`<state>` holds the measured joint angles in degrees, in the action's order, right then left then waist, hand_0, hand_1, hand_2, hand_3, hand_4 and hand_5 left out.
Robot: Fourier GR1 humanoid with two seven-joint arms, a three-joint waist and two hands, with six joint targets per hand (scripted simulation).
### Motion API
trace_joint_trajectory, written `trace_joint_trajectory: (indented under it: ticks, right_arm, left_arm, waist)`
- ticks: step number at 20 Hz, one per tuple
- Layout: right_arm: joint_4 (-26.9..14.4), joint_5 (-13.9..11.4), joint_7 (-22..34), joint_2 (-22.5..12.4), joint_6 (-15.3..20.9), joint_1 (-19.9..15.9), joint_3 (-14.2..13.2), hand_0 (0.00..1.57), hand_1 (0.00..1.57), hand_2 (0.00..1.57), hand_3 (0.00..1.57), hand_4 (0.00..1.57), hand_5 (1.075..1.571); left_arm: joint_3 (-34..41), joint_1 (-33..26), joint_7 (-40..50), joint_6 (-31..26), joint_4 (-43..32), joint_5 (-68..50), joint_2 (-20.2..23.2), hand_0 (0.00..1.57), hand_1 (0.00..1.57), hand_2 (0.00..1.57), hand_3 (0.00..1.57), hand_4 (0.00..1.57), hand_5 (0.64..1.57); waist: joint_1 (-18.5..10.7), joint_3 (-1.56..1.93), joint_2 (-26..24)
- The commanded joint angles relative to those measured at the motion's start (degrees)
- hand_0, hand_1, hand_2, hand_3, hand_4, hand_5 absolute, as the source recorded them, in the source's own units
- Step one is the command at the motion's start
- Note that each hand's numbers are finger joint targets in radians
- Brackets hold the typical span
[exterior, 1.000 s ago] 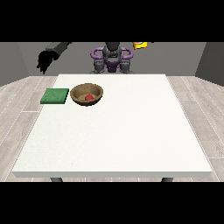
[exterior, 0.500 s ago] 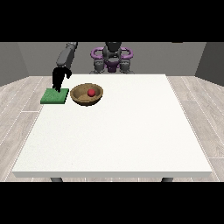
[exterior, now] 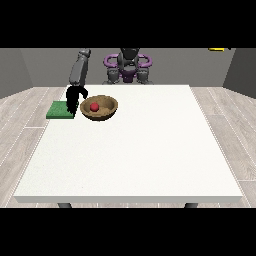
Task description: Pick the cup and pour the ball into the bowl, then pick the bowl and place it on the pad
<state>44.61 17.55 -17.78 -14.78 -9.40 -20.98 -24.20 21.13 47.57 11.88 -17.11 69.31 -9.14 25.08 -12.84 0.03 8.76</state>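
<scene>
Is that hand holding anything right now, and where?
Nothing plainly held: the black hand at the view's left hangs between the green pad and the brown wooden bowl.

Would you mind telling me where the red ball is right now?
In the front view the red ball lies inside the wooden bowl at the table's far left, just right of the green pad and the hand at the view's left.

One front view only, taken from across the white table, raised and tilted down at its top; the near edge lies low in view, the far edge high; the robot faces the camera, small at the far side; wood-look floor and grey walls frame the table; no second view to compare.
</scene>
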Motion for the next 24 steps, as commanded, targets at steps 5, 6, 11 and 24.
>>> trace_joint_trajectory:
  ticks: [5, 6, 11, 24]
  right_arm:
    - [-9.99, -0.18, -6.85, -0.49, -1.07, -6.2, -0.4, 0.0, 0.0, 0.0, 0.0, 0.51, 1.552]
    - [-10.39, -1.78, -7.99, 1.43, 0.16, -4.42, 1.24, 0.0, 0.0, 0.0, 0.0, 0.51, 1.552]
    - [-12.74, -0.59, -11.83, -1.67, -2.96, -5.72, -0.64, 0.0, 0.0, 0.0, 0.0, 0.45, 1.544]
    - [-13.01, -2.01, -7.3, 1.62, 9.44, -4.29, -1.06, 0.88, 0.88, 0.58, 0.0, 0.61, 1.514]
  left_arm:
    - [3.61, -0.15, 1.71, -2.1, 3.04, -4.95, 5.76, 0.0, 0.0, 0.0, 0.0, 1.02, 1.538]
    - [2.99, -3.07, 0.91, -0.72, 4.29, -3.78, 4.58, 0.0, 0.0, 0.0, 0.0, 1.02, 1.533]
    - [3.17, -2.06, 2.18, -2.35, 7.38, -6.63, 5.59, 0.0, 0.0, 0.0, 0.0, 1.01, 1.542]
    - [5.09, -1.68, 2.11, -3.13, 8.12, -8.96, 8.38, 0.0, 0.0, 0.0, 0.0, 1.02, 1.535]
  waist:
    - [1.02, 0.04, 4.82]
    - [1.69, 0.02, 2.66]
    - [0.46, 0.07, 6.98]
    - [-0.92, 0.02, 9.52]
